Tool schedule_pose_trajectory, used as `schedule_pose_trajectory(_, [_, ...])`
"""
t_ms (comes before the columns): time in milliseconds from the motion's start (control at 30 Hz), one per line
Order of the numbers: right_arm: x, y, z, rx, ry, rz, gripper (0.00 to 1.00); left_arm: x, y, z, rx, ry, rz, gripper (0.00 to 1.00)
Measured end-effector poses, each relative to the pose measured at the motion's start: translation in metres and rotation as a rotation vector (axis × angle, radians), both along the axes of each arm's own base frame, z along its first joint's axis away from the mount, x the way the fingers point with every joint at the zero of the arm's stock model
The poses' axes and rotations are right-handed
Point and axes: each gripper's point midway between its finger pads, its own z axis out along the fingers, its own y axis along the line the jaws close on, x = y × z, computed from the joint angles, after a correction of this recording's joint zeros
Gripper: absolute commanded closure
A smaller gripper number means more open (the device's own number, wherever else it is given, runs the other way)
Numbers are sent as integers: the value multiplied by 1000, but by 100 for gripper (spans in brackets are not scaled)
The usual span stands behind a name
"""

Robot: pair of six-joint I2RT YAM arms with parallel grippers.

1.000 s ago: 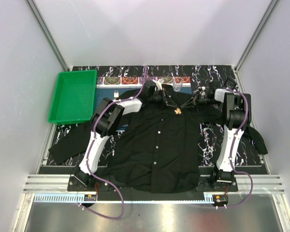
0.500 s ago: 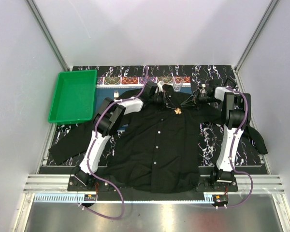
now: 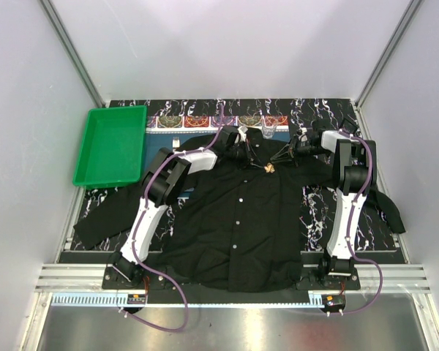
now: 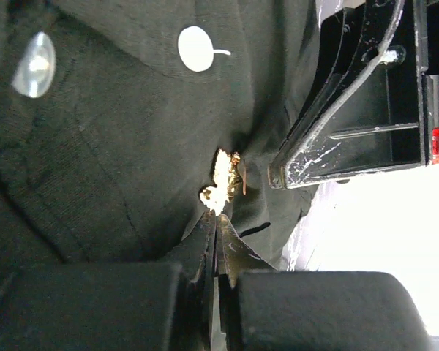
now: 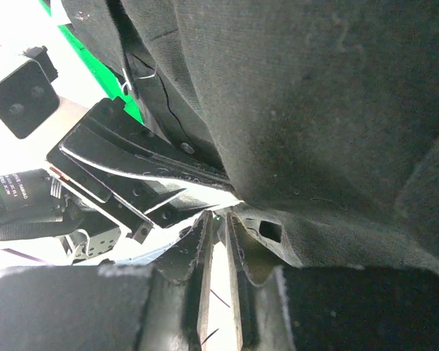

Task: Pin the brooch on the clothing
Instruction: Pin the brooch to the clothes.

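The clothing, a black shirt [image 3: 234, 234], lies spread flat on the table. The small golden brooch [image 3: 269, 168] sits on it just below the collar. In the left wrist view the brooch [image 4: 221, 183] rests on the dark fabric [image 4: 117, 146] under a white button [image 4: 196, 48]. My left gripper [image 4: 216, 218] is shut, its tips pinching the brooch's lower edge. My right gripper [image 5: 218, 216] hovers at the edge of the shirt [image 5: 329, 95], jaws slightly apart with nothing between them. From above, the left gripper [image 3: 260, 164] and the right gripper [image 3: 278, 158] face each other across the brooch.
A green tray [image 3: 110, 146] stands at the far left. A patterned placemat [image 3: 197, 121] and a small clear cup [image 3: 268, 131] lie behind the collar. Shirt sleeves trail out past both arms, left [image 3: 102, 219] and right [image 3: 388, 208]. The right gripper's fingers [image 4: 329, 124] are close beside the brooch.
The right gripper's jaws have parted a little and its wrist has shifted slightly toward the far side. The left gripper stays shut at the brooch.
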Motion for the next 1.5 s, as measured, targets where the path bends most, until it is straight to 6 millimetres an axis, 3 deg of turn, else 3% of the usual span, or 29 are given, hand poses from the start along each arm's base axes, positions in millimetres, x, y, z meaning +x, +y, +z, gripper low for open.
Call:
schedule_pose_trajectory(533, [1,-1,-6,-45,-11,9,80,7,5,-8,107,-10,22,99])
schedule_pose_trajectory(867, [3,-4,-6,-73,-22,19,79,-4,-5,-10,135,-7,-1,99])
schedule_pose_trajectory(1133, [-1,-6,-20,-101,0,39,79,6,-7,-10,145,-26,23,98])
schedule_pose_trajectory(1500, [3,-3,-15,-124,-20,67,80,15,-6,-11,158,-41,37,98])
